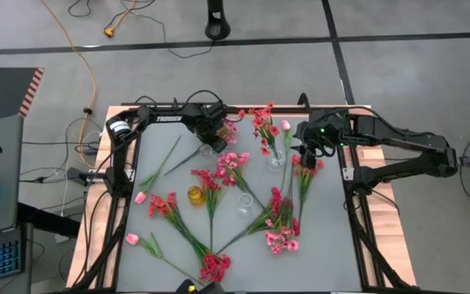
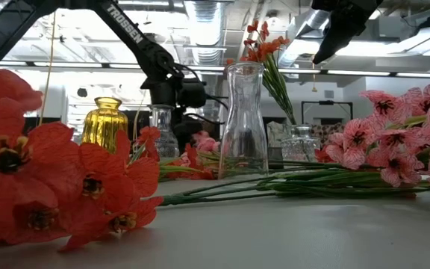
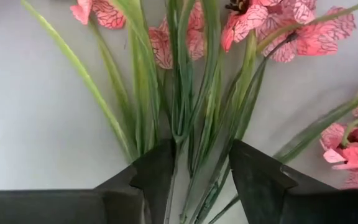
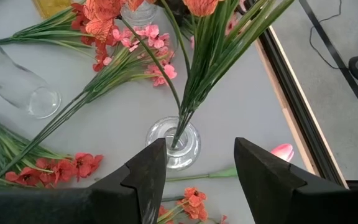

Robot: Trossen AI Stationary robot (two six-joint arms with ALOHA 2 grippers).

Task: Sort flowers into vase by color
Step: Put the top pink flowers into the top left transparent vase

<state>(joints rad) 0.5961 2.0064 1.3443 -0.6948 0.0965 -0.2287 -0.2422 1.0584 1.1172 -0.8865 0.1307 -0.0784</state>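
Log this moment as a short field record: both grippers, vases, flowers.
left gripper: open, fingers astride green stems of a pink sprig
right gripper: open, above the clear vase holding red flowers
yellow vase: empty, mid-table
tall clear vase: upright, empty
loose flowers: many lying on the table

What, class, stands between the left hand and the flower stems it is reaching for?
Nothing visible. The left hand is open, and the green stems of the pink flowers already run between its fingers with no other thing before them.
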